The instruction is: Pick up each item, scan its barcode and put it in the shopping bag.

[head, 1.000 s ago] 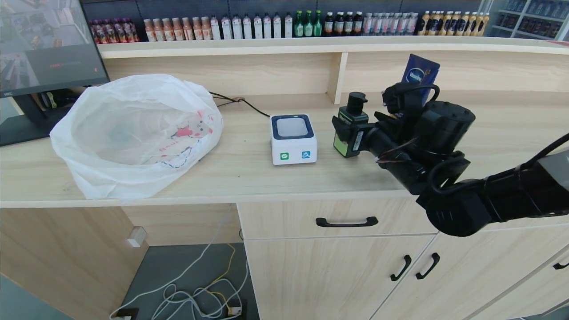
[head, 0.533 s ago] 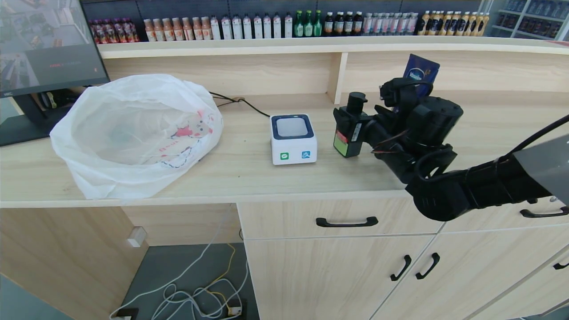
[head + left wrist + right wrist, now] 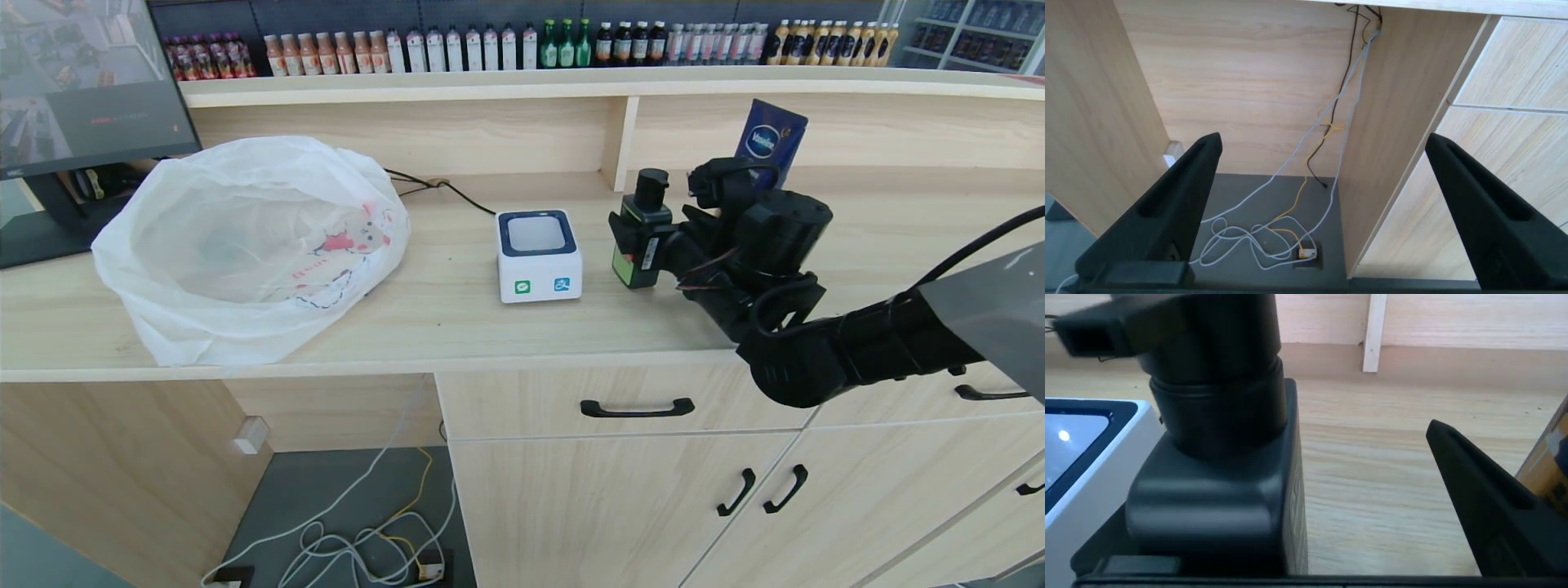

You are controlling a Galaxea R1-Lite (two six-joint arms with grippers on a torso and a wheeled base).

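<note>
Right gripper is open around the dark square bottle with a black cap, upright, just at 3 o'clock of the white cube scanner with a blue-rimmed window. I'd carry the bottle over that glass, tip the barcode side down and pause there. Only then would I head for the white plastic shopping bag at 9 o'clock.

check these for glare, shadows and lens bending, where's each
Head view: the counter edge bows, a wide-lens bend; the scanner window shines pale; a faint shadow lies on the counter below the right pincer and its bottle. Right wrist view: a bright glint on the scanner window, the bottle dark. Left wrist view: the open left pincer shows dark against the lit wood panel.
</note>
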